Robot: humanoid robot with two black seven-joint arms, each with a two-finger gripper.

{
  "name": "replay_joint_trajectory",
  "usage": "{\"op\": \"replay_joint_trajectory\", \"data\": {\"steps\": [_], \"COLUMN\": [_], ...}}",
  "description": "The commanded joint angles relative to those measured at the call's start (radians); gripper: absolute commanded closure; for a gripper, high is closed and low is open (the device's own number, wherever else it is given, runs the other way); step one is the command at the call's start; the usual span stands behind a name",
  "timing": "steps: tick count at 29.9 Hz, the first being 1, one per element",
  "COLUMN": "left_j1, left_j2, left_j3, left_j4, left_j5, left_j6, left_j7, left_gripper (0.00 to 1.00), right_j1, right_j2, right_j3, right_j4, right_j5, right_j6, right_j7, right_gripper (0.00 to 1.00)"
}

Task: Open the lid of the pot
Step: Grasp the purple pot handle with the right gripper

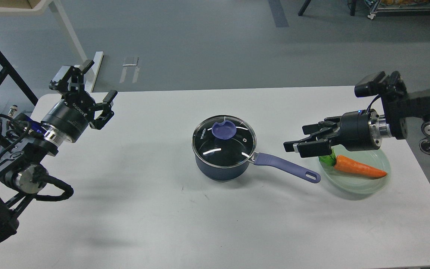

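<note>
A broad, matte white bench [162, 209] with rounded corners fills most of the frame, its surface marked by a few small dark specks. At the left edge, the left arm's black, ribbed cabling and silver cylindrical wrist lead up to the left hand [97, 89] in the upper left, its two angular black fingers spread wide apart and grasping nothing. From the right edge the right hand [300, 141] reaches toward the centre, its blocky black fingers parted, released, hovering above the bench just beside the plate. That plate [364, 186], round, pale green and glassy, sits at the right and carries a smooth orange carrot [358, 169] with a green leafy tip. In the centre stands the pot [220, 168], a small, dark blue, round saucepan with a long, lavender handle ending in a loop. The lid [224, 144], clear glass with a metal rim and a flat purple knob, rests closed on the pot.
</note>
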Motion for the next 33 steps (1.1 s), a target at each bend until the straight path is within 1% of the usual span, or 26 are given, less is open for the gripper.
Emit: {"op": "replay_joint_trajectory", "data": {"steps": [1, 7, 11, 14, 16, 18, 20, 24, 29, 33], "left_j1": [0.001, 0.001, 0.001, 0.001, 0.001, 0.001, 0.001, 0.001, 0.001, 0.001], "left_j2": [0.000, -0.004, -0.004, -0.004, -0.003, -0.004, -0.006, -0.008, -0.006, -0.008], "left_j3": [-0.001, -0.001, -0.001, -0.001, -0.001, -0.001, -0.001, -0.001, -0.001, 0.000], "left_j4": [-0.002, -0.010, -0.012, -0.015, -0.019, -0.021, -0.022, -0.025, -0.025, -0.025], "left_j5": [0.020, 0.022, 0.022, 0.022, 0.022, 0.022, 0.022, 0.022, 0.022, 0.025], "left_j6": [-0.002, 0.003, 0.003, 0.003, 0.001, 0.003, 0.003, 0.004, 0.003, 0.003], "left_j7": [-0.001, -0.001, -0.001, -0.001, -0.001, -0.001, -0.001, -0.001, -0.001, -0.001], "left_gripper": [0.01, 0.01, 0.01, 0.01, 0.01, 0.01, 0.01, 0.01, 0.01, 0.01], "right_j1": [0.007, 0.006, 0.006, 0.007, 0.007, 0.007, 0.009, 0.010, 0.010, 0.012], "right_j2": [0.035, 0.124, 0.185, 0.210, 0.213, 0.214, 0.225, 0.230, 0.230, 0.228], "right_j3": [-0.068, -0.108, -0.129, -0.142, -0.145, -0.146, -0.163, -0.168, -0.171, -0.171], "right_j4": [-0.004, -0.075, -0.115, -0.118, -0.125, -0.133, -0.136, -0.139, -0.139, -0.145], "right_j5": [-0.110, -0.127, -0.127, -0.127, -0.129, -0.129, -0.127, -0.127, -0.127, -0.127], "right_j6": [-0.048, -0.060, -0.060, -0.060, -0.060, -0.060, -0.062, -0.062, -0.063, -0.063], "right_j7": [0.000, 0.000, 0.000, 0.000, 0.000, 0.000, 0.000, 0.000, 0.000, 0.000], "right_gripper": [0.00, 0.01, 0.05, 0.11, 0.21, 0.27, 0.35, 0.41, 0.57, 0.63]}}
